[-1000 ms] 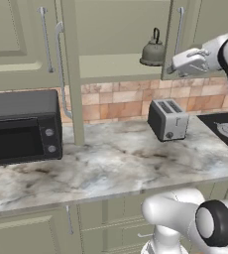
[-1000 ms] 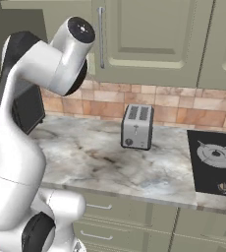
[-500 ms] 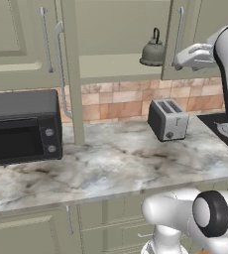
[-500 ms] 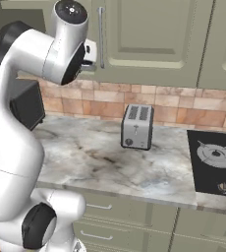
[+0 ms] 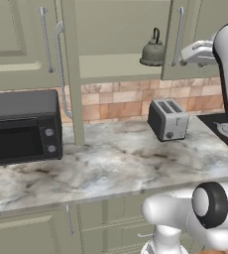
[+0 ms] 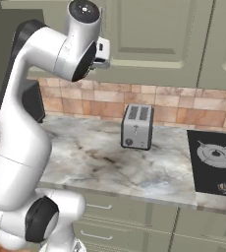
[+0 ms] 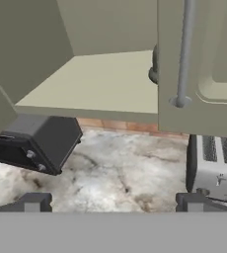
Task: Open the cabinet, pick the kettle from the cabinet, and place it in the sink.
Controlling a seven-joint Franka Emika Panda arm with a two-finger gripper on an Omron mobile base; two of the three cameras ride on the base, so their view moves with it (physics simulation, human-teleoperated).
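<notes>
my gripper (image 7: 110, 201) hangs with its jaws spread wide and nothing between them, level with the cabinet (image 5: 111, 30), just in front of its right door's silver handle (image 7: 184, 54). the left door stands swung open. the kettle (image 5: 152, 51) sits on the pale shelf (image 7: 95, 84) at its right end, partly hidden behind the right door, above the toaster (image 5: 168, 119) on the marble counter (image 5: 111, 163).

I'm driving in a home kitchen: beside the toaster (image 5: 168, 119) on the marble counter (image 5: 111, 163) sit a microwave (image 5: 22, 126) and hob (image 6: 215, 160).
</notes>
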